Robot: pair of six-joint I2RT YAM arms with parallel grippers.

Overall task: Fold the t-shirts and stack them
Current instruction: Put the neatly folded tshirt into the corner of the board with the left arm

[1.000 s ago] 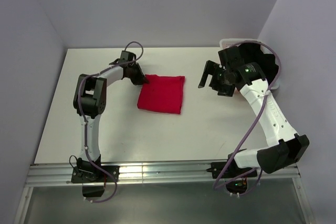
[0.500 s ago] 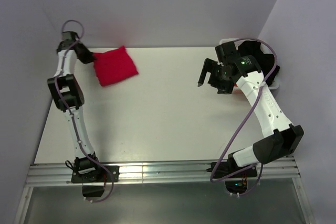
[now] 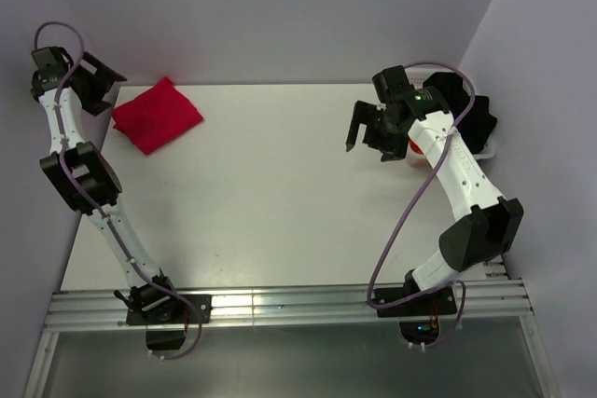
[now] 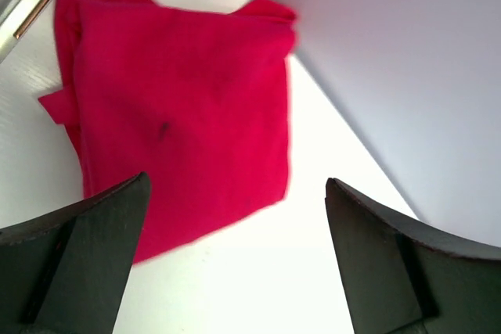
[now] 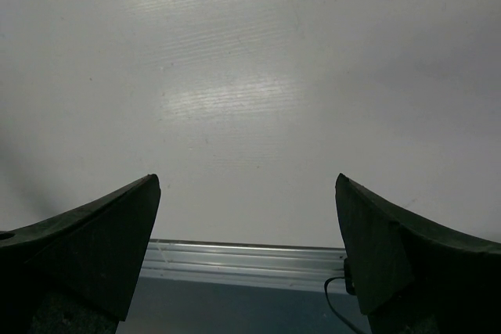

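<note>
While the left gripper (image 4: 235, 187) hangs wide open and empty at the far-left corner, the crimson t-shirt (image 3: 157, 115) lies just in front of it on the counter (image 3: 280, 212), close under the back wall. It's folded to a near square and turned cornerwise, one corner toward the wall and one toward the gripper, so there's no clear long axis to call. Moving right, bare white counter runs across the middle, with pale lilac walls behind and a metal rail (image 3: 298, 305) along the near edge. Far right, the right gripper (image 3: 368, 142) hovers above the surface, jaws spread, holding nothing.
</note>
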